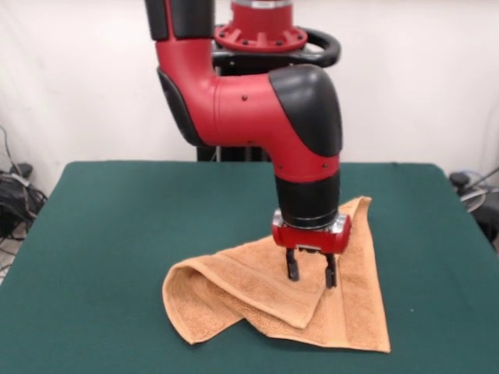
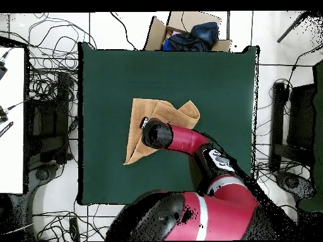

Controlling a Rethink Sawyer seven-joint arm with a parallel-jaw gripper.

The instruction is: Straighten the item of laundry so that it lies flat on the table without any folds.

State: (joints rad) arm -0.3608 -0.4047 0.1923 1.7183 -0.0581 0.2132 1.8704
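Note:
The orange-tan towel (image 1: 249, 300) lies crumpled on the dark green table (image 1: 132, 218), to the right of its middle in the front view. Its left part is folded over onto itself, and one corner points away toward the robot. My gripper (image 1: 312, 276) points straight down over the towel's middle. It is open and empty, and its fingertips (image 1: 292, 273) are at or just above a fold in the cloth. In the overhead view the towel (image 2: 142, 116) shows beside the arm's black wrist (image 2: 156, 134), which hides the gripper and part of the cloth.
A cardboard box (image 2: 161, 28) with dark blue cloth in it stands beyond the table's far edge in the overhead view. Cables lie on the floor around the table (image 2: 214, 82). A white surface (image 2: 11, 120) stands at the left.

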